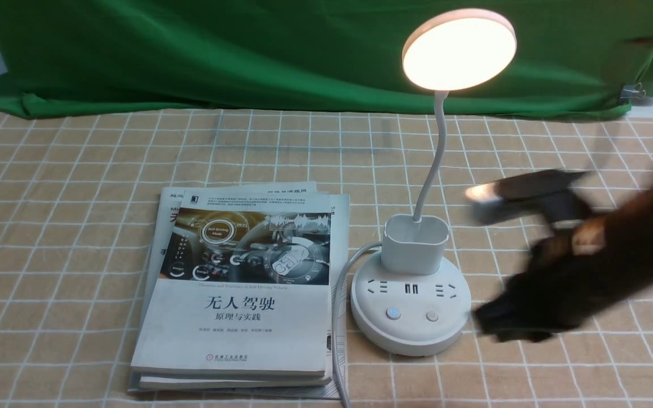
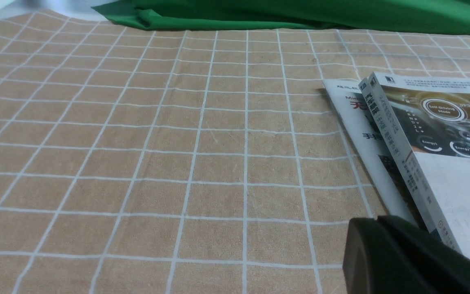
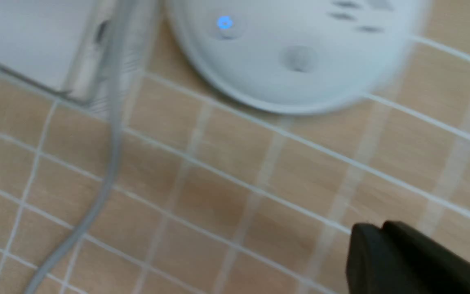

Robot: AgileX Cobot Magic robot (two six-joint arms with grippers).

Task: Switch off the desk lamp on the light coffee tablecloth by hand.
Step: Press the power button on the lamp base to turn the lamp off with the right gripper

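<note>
Right claw (image 1: 488,320), pressed together, is hovering beside the glowing lamp (image 1: 415,243), seemingly lining up; next it is needing a gentle press on a button (image 1: 432,315).

Right hand (image 1: 491,323): heavily blurred in the front view; finger outline not resolvable. Desk lamp (image 3: 300,61): base blurred and cut off by the frame edge in the right wrist view; socket markings illegible. Lower books (image 1: 162,238): largely covered by the top book (image 1: 241,283). Left hand (image 2: 382,253): only its tip in frame.
</note>
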